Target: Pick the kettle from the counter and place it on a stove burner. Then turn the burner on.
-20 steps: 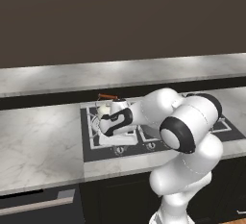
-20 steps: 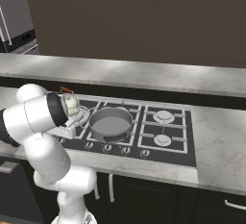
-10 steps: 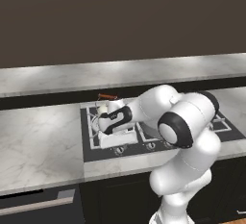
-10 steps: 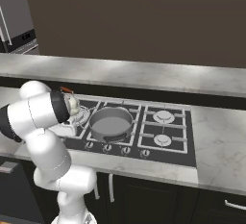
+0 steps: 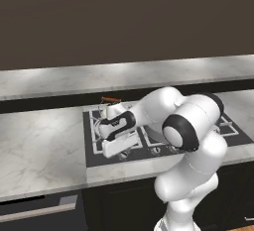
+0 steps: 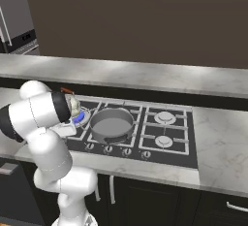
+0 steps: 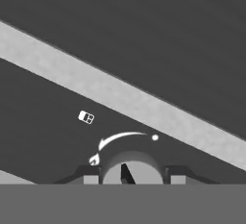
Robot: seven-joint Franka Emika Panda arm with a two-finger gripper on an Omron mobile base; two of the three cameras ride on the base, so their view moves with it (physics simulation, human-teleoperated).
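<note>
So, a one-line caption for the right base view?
Kettle sits on the lit rear-left stove burner, blue flame beneath, beside the grey pan.

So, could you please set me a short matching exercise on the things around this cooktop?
Things:
1. kettle
2. pan
3. counter
4. cooktop

Descriptions:
A. sits at the middle of the cooktop
B. flat black panel
C. stands at the left rear of the cooktop
D. light veined marble

Pairs: 1-C, 2-A, 3-D, 4-B
</note>
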